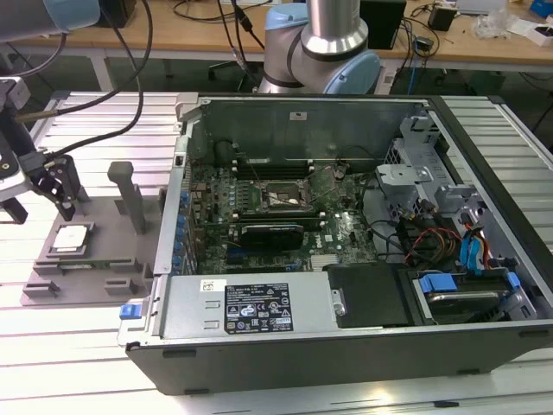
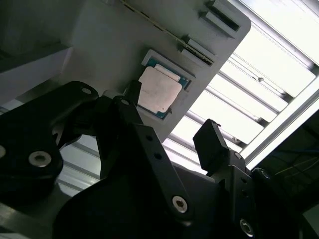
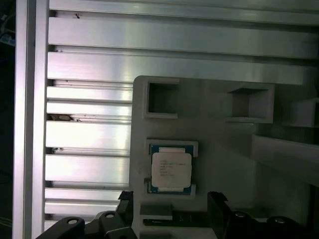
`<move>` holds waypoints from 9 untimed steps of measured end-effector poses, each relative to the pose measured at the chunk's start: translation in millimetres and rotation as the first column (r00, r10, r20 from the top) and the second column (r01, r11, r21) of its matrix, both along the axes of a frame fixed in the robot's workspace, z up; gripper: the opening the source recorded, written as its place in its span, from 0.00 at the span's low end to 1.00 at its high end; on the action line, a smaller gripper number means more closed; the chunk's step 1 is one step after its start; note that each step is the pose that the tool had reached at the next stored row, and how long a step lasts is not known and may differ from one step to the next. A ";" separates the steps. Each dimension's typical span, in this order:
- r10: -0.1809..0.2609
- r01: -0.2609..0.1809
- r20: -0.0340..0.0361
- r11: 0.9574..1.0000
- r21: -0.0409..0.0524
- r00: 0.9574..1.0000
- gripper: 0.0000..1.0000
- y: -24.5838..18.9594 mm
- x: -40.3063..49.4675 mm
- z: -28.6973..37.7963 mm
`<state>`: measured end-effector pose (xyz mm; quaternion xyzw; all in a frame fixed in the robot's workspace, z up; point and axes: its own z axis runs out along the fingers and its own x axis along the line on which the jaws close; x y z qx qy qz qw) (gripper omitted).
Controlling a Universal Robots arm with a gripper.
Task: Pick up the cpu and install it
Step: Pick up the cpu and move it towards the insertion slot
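Hovering just above the cpu (image 3: 171, 171), the gripper (image 3: 170, 199) gapes wide, empty.

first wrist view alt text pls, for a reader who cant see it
The cpu lies flat in a recess of a grey tray, silvery top up. The gripper hovers near it, open and not touching it. The tray rests on a ribbed aluminium table.

Place: robotics lab
Bench: slotted aluminium table (image 1: 78, 346) under the open computer case (image 1: 346, 346)
Behind the case: robot arm base (image 1: 324, 52), cabled desks (image 1: 484, 47)
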<state>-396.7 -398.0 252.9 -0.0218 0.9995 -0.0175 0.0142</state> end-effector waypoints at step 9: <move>0.003 -0.003 -0.001 1.000 -0.002 1.000 0.70 0.5 5.4 -16.0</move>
